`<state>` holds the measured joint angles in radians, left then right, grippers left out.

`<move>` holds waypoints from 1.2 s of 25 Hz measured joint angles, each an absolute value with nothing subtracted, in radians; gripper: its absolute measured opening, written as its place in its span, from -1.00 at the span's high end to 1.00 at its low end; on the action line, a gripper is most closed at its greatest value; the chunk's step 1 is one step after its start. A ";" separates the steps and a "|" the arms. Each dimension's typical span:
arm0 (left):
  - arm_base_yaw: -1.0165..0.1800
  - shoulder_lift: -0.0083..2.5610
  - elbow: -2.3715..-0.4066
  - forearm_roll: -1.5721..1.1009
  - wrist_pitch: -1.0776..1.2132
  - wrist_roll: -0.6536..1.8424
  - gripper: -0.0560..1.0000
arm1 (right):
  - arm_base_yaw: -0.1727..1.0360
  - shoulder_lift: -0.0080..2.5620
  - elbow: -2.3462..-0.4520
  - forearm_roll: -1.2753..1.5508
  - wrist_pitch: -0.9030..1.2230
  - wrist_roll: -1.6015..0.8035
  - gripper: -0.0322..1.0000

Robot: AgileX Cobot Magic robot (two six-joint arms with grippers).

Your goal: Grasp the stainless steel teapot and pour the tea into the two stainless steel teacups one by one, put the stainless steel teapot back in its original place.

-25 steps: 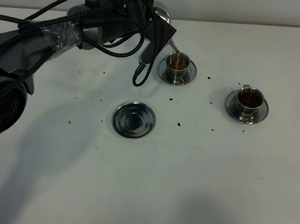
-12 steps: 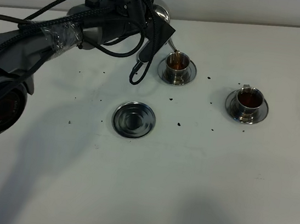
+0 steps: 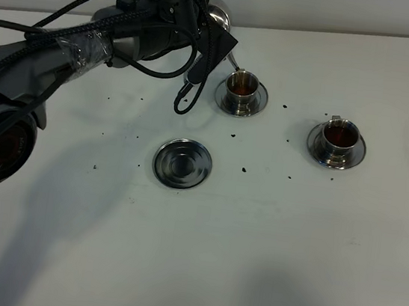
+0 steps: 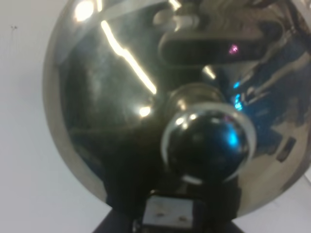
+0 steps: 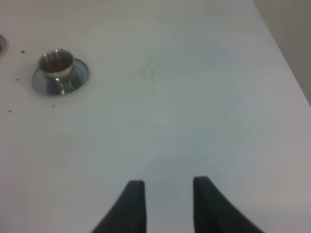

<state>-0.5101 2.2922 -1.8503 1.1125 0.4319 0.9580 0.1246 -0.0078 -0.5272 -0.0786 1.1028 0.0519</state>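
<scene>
Nr the near edge, per rt wrist view: right gripper (image 5: 168, 182) hovering over white table (image 3: 290, 247), fingers (image 5: 136, 204) drawn in narrow, slim gap betw them, nothing held. Out of sight in the high view.

Further in, left of centre: empty saucer (image 3: 182, 164), flat, round, shiny, w/ recessed middle. Dark specks (image 3: 244, 169) scattered round it & on toward the cups.

Toward the rt edge, a bit further back: near teacup (image 3: 338, 137), upright on near saucer (image 3: 360, 152), dark reddish tea inside, tiny handle on its far side. Shows in rt wrist view too, saucer incl.

Further back, abt mid-width: far teacup (image 3: 242, 86), upright on far saucer (image 3: 263, 99), brownish tea inside. Well apart from near teacup.

At the far edge, just left of far teacup: stainless steel teapot (image 3: 221, 15), lifted off the table & tilted, mostly hidden behind left gripper (image 3: 212, 48) & left arm (image 3: 75, 45). Arm reaches in from the left edge w/ cables (image 3: 94, 14) looped over it. Fills left wrist view: domed mirror lid (image 4: 112, 97) w/ round knob (image 4: 206, 145) facing the camera. Left gripper clamped on the pot, but fingers hidden by steel, so exact hold pt can't tell. Dark loop (image 3: 188, 94) hanging below the gripper; cable or pot handle, can't tell.
</scene>
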 joint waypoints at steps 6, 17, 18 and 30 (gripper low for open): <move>-0.510 2.292 -1.850 1.117 0.432 0.993 0.42 | 0.125 -0.008 -0.527 -0.079 1.103 0.052 0.47; -0.510 2.292 -1.850 1.117 0.432 1.003 0.42 | 0.125 -0.008 -0.527 -0.079 1.103 0.052 0.47; -0.510 2.292 -1.850 1.117 0.432 1.003 0.42 | 0.125 -0.008 -0.527 -0.079 1.103 0.052 0.47; -0.510 2.292 -1.850 1.117 0.432 1.005 0.42 | 0.125 -0.008 -0.527 -0.079 1.103 0.052 0.47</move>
